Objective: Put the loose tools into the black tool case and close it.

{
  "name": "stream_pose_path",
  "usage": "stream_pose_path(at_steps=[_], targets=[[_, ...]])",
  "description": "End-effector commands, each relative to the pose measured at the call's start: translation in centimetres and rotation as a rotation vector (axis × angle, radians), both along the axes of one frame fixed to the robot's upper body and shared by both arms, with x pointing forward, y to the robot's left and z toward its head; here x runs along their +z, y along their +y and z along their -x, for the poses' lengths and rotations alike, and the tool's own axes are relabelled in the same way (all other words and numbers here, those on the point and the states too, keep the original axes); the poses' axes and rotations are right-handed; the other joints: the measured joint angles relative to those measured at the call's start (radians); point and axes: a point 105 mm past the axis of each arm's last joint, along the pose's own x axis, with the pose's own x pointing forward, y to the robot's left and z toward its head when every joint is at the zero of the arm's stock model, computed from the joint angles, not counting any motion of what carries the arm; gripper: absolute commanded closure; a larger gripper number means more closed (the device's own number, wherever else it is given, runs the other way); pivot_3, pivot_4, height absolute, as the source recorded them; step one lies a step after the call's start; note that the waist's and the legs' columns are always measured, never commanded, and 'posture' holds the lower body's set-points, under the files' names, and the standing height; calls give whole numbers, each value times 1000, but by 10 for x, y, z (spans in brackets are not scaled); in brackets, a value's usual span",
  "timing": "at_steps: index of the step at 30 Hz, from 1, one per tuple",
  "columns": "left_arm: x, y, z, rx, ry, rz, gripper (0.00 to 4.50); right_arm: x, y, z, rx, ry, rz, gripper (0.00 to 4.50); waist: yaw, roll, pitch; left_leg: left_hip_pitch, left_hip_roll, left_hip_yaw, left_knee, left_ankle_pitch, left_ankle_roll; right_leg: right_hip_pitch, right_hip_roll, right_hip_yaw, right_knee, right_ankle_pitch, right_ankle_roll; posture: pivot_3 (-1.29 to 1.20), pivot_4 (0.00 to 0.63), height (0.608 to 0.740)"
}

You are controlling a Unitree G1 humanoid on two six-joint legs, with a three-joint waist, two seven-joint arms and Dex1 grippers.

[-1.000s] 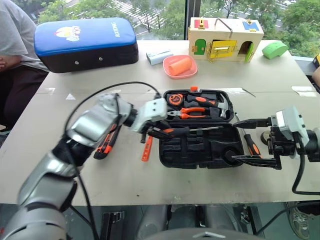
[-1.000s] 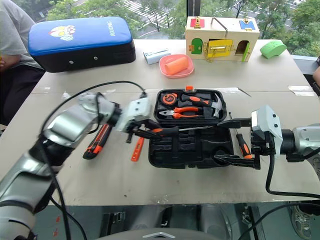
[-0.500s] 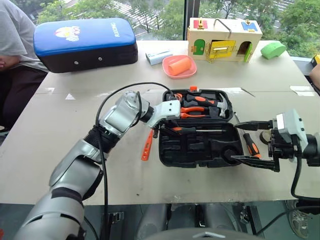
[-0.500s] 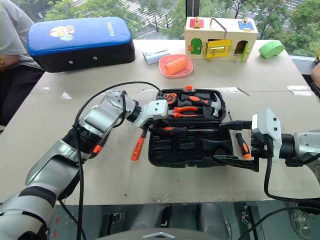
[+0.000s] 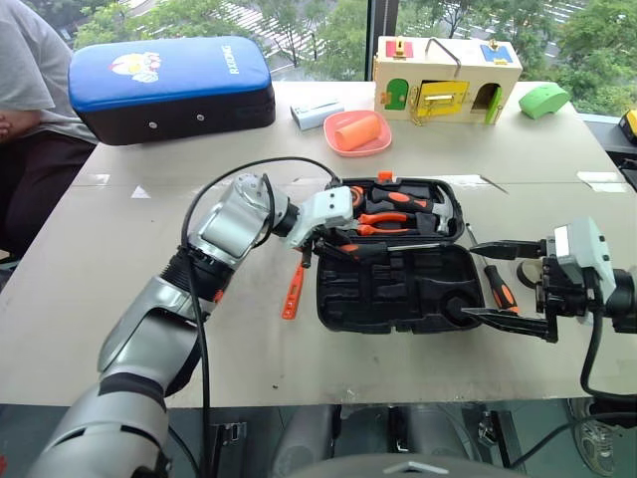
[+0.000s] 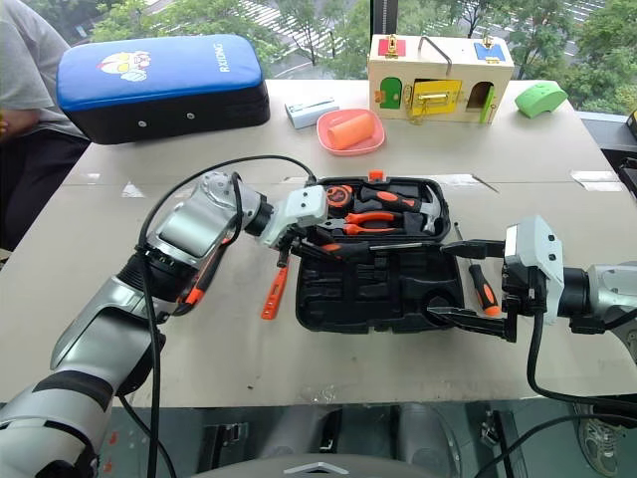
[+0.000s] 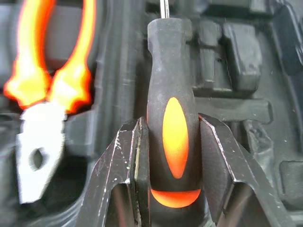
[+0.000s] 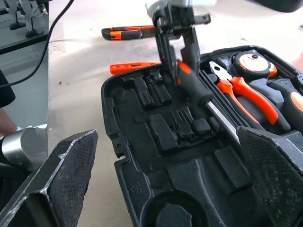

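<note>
**Screwdriver carried farther over the open case**

Since a second ago the left arm has swung in from the bench's left side, so its fingers and the black-and-orange screwdriver they clamp now sit over the hinge line of the black tool case, farther toward the pliers than before. The right arm has kept its place.

The bench carries the case lying open, its ribbed insert up, with the pliers, a hammer and a tape measure seated in the far half. The left gripper grips the screwdriver by its handle; the tool's long axis runs across the case, roughly level, handle toward the robot's left and the metal shaft pointing right along the divide between the two halves. The right gripper hovers at the case's right edge with its fingers spread wide, holding nothing.

Left of the case, a slim orange tester screwdriver lies on the bench, long axis running near to far. A second black-and-orange screwdriver lies just beside the case's right edge, between the right fingers. The utility knife rests beyond the tester.
</note>
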Motion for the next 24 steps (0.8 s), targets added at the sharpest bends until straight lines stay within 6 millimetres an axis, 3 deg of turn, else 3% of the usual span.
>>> stream_pose_path(at_steps=[1, 9, 18, 21, 24], targets=[[11, -2, 3, -34, -52, 5, 3422, 10, -1, 1, 3, -50, -8, 0, 0, 0, 0, 0, 0, 0, 0, 0, 0, 0, 0, 0, 0, 0, 0, 0, 150, 735], [-3, -3, -7, -5, -71, -24, 3422, 11, 0, -1, -4, -57, -15, 0, 2, 0, 0, 0, 0, 0, 0, 0, 0, 0, 0, 0, 0, 0, 0, 0, 150, 735], [-7, -3, -5, -19, -60, -33, 3422, 11, 0, -1, -16, -64, -20, 0, 1, 0, 0, 0, 0, 0, 2, 0, 0, 0, 0, 0, 2, 0, 0, 0, 150, 735], [-1, 1, -2, -21, -47, -25, 1961, 11, 1, -1, -17, -65, -22, 0, 2, 0, 0, 0, 0, 0, 2, 0, 0, 0, 0, 0, 2, 0, 0, 0, 150, 735], [8, 2, 2, -27, -34, -6, 1085, 11, 1, -1, -16, -66, -24, 0, 1, 0, 0, 0, 0, 0, 3, 0, 0, 0, 0, 0, 3, 0, 0, 0, 150, 735]])
